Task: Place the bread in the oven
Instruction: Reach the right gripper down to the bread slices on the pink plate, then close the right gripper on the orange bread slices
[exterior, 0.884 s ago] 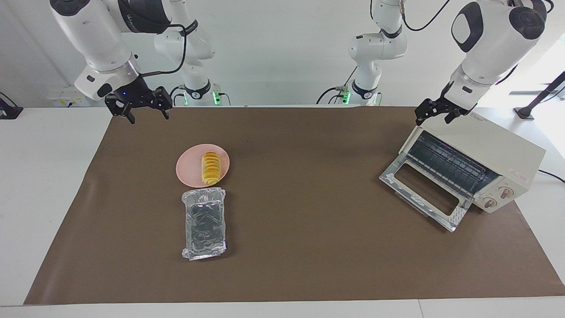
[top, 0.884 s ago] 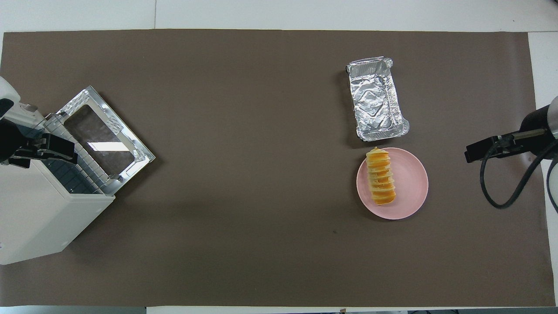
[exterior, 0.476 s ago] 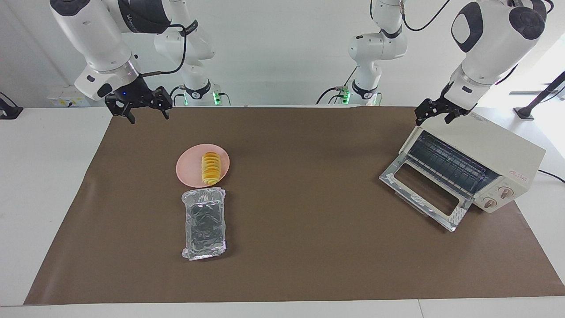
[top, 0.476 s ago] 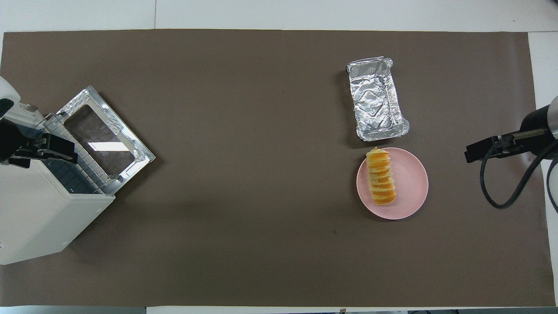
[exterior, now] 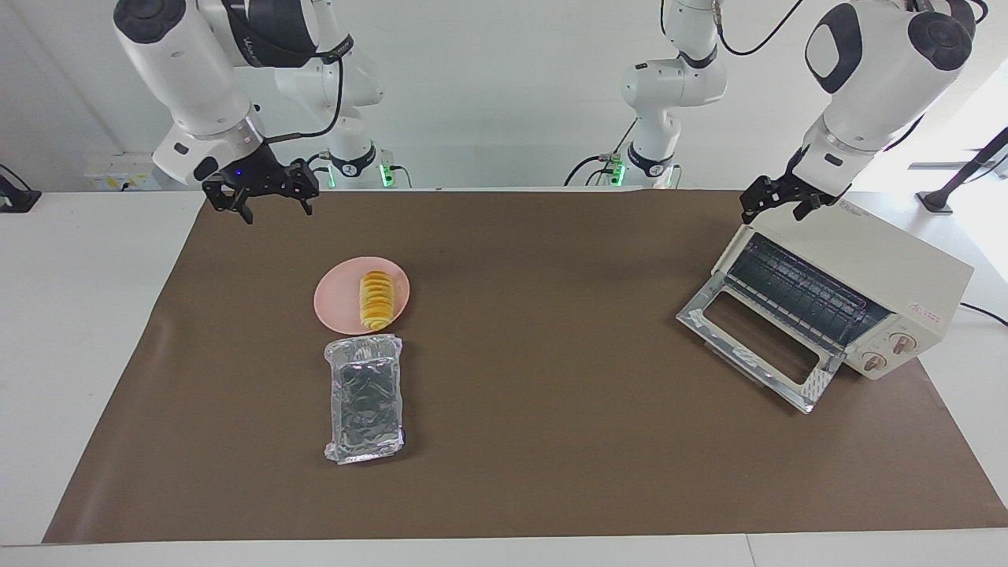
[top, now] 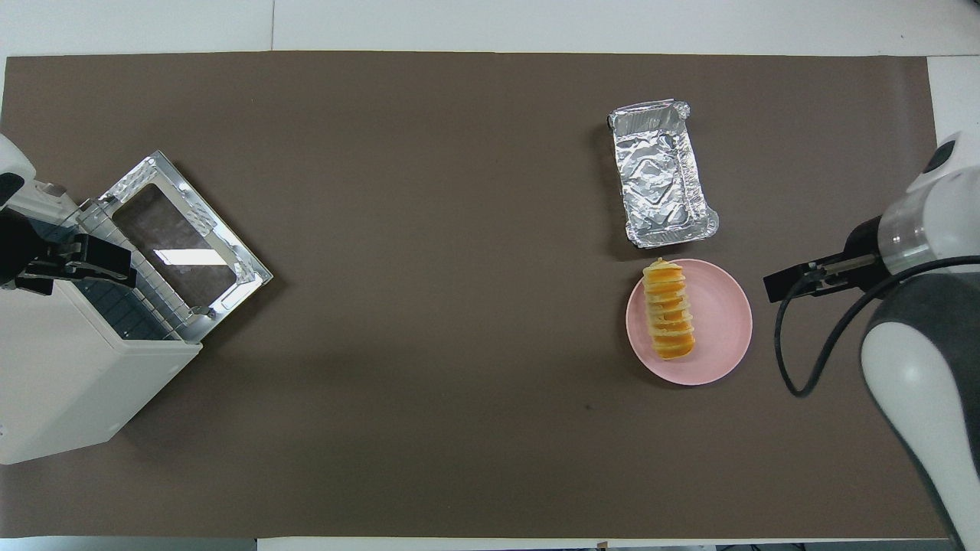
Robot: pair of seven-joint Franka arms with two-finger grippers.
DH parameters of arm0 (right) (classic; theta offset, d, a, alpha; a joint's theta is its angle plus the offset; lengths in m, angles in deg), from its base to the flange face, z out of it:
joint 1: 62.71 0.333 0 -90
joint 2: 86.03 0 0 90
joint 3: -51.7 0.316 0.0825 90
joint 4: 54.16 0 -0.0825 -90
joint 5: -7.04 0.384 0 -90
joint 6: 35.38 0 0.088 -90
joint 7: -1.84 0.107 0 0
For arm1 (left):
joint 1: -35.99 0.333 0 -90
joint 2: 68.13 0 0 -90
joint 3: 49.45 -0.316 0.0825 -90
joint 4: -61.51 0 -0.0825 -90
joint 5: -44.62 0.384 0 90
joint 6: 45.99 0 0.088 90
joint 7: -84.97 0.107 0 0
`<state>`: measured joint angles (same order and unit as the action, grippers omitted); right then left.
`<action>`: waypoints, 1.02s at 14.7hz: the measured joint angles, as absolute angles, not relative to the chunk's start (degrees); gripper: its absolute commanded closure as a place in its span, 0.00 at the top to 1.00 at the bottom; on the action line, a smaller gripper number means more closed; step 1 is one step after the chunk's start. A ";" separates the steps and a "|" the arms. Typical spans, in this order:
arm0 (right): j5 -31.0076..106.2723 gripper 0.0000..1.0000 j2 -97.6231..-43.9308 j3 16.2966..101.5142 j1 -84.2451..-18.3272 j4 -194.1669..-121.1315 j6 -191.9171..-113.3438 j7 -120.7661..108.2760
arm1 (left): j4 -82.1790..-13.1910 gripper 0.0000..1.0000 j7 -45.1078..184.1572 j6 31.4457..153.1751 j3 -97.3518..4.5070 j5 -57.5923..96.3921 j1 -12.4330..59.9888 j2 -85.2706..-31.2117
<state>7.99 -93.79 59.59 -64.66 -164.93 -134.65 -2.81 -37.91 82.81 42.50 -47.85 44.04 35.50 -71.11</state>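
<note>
In the facing view you see the right gripper (exterior: 268,201) spread above the brown mat (exterior: 504,472), the left gripper (exterior: 778,203), fingers unreadable, over the oven (exterior: 890,260) with its unreadable red logo, while overhead your bread (top: 669,318) lies on the pink plate (top: 723,321) beside the foil tray (top: 662,172).

A robotics lab: white robot arms (exterior: 677,87) bolted along a white table (exterior: 79,315) covered with a brown paper mat (exterior: 551,441), cables trailing to lit controller bases (exterior: 358,169), against bare white walls.
</note>
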 measured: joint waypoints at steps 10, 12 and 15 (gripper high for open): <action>7.99 1.00 -85.29 59.90 -56.66 -187.05 -174.27 6.83 | -37.91 1.00 82.81 42.52 -47.85 44.04 35.50 -71.11; 7.95 1.00 -83.33 59.86 -56.66 -188.60 -177.99 6.83 | -37.91 1.00 82.81 42.52 -47.85 44.04 35.50 -71.11; 7.83 1.00 -81.56 59.69 -56.66 -189.31 -180.48 6.83 | -37.91 1.00 82.81 42.53 -47.85 44.04 35.50 -71.11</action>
<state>7.83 -81.56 59.69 -56.66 -189.31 -180.48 6.83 -37.91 82.81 42.53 -47.85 44.04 35.50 -71.11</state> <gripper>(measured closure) 0.000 0.000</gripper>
